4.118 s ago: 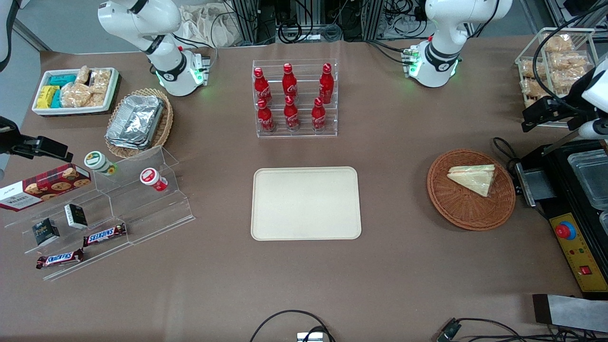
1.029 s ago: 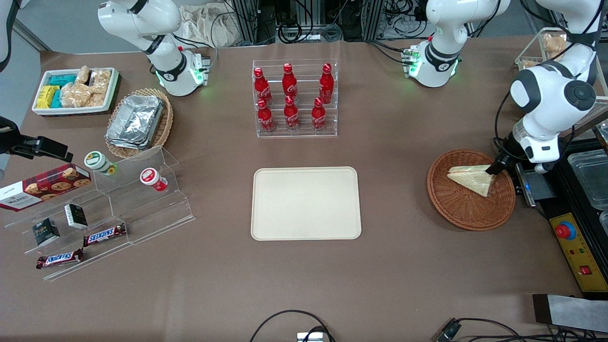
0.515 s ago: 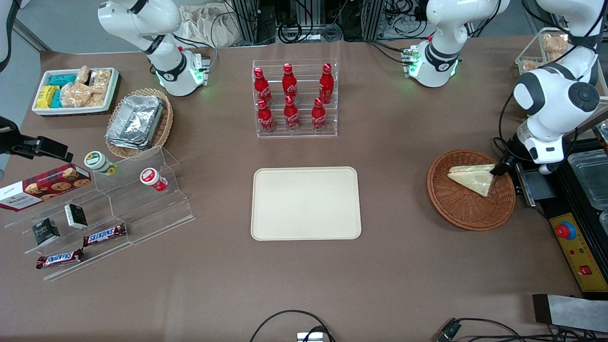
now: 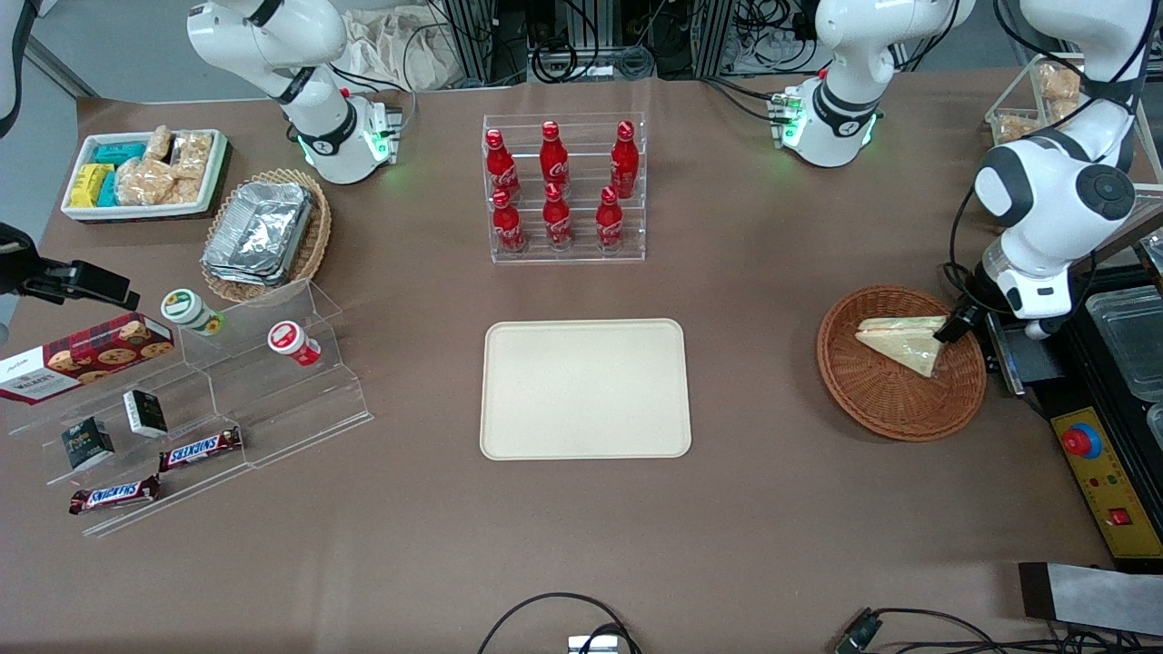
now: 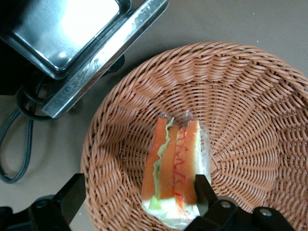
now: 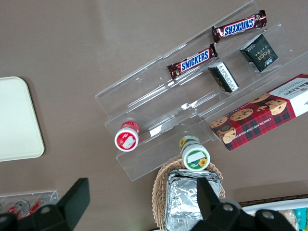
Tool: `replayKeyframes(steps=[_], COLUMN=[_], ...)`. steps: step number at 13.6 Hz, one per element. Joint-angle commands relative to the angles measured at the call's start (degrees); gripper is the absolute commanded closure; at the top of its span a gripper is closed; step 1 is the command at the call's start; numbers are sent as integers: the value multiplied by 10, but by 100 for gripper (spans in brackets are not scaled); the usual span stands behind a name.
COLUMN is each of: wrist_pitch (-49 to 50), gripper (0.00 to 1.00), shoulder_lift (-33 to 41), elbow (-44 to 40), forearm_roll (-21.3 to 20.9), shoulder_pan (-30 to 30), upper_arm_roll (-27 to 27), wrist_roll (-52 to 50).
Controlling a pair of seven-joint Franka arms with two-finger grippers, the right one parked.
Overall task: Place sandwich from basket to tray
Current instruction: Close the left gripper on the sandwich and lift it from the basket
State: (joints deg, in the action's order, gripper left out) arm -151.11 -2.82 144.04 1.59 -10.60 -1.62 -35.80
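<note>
1. Where the brown tabletop (image 4: 781, 509) fills the front view, the cream tray (image 4: 585, 389) lies flat at its middle, nearer the front camera than the rack of red bottles (image 4: 561, 189); nothing rests on the tray.
2. Basket (image 4: 886, 404): round, reddish-brown wicker, toward the working arm's end of the tabletop, well apart from the tray; a black machine (image 4: 1104, 381) with a steel tray stands just beside it.
3. Sandwich (image 4: 901, 341): wrapped wedge lying in the basket; wrist view shows its cut edge (image 5: 174, 166) with orange and green filling.
4. Gripper (image 5: 137, 195): low over the basket at the wide end of the sandwich; jaws spread wide, one finger (image 5: 203, 186) still above the sandwich's end, the other finger (image 5: 72, 195) well clear of it; nothing gripped.
</note>
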Motion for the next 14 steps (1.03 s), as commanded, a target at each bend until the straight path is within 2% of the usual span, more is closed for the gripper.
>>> replayKeyframes(steps=[1, 4, 8, 9, 11, 13, 14], wrist_pitch=[-24, -29, -39, -39, -39, -38, -39], gripper=[0, 0, 2, 12, 40, 78, 92], shoulder_lift=[-18, -25, -32, -32, -32, -32, -32], elbow=[-1, -2, -4, -4, -4, -4, -4], forearm_roll=[21, 39, 39, 39, 38, 36, 35], shoulder_pan=[5, 17, 17, 17, 17, 17, 17], upper_arm_roll=[4, 12, 26, 26, 26, 26, 26], wrist_roll=[-3, -14, -30, -30, -30, -26, -24])
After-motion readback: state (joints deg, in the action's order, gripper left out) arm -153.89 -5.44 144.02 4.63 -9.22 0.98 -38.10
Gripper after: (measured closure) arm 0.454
